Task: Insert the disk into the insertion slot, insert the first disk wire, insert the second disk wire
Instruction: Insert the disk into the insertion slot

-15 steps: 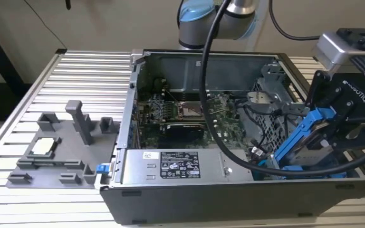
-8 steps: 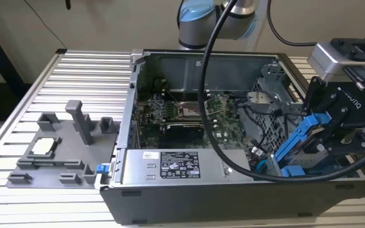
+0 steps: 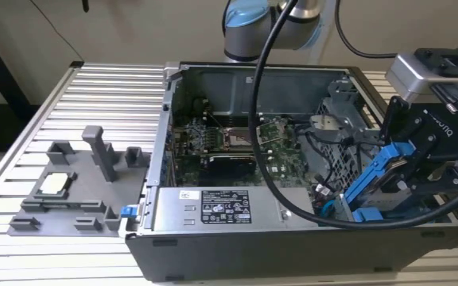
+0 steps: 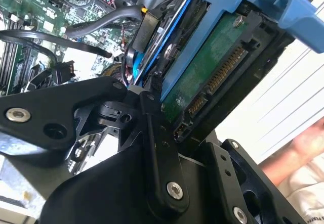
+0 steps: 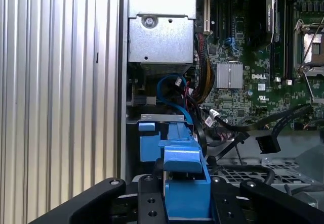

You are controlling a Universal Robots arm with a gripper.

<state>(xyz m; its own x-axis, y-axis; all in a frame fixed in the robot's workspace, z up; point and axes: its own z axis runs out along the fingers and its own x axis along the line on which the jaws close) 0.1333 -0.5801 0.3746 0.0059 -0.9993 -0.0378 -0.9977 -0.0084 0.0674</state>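
Note:
My gripper [image 3: 404,173] is shut on the disk [image 3: 376,179], a drive in a bright blue carrier frame. The disk hangs tilted over the drive cage at the exterior view's right end of the open computer case. Its lower end sits at the mouth of the insertion slot [image 3: 348,205]. The second wrist view shows the disk's green circuit side [image 4: 212,67] and connector between the black fingers [image 4: 152,133]. In the first wrist view the blue carrier [image 5: 185,176] points down at the bay [image 5: 157,125]. A blue wire [image 5: 172,87] and a black wire with a loose plug [image 5: 266,143] lie beside the bay.
The grey labelled power-supply box [image 3: 221,208] fills the case's near side, with the motherboard [image 3: 229,143] behind it. My arm's thick black cable [image 3: 265,149] hangs across the case. A grey fixture [image 3: 78,185] stands on the slatted table [image 3: 93,95]. A person's hand [image 4: 309,143] is close by.

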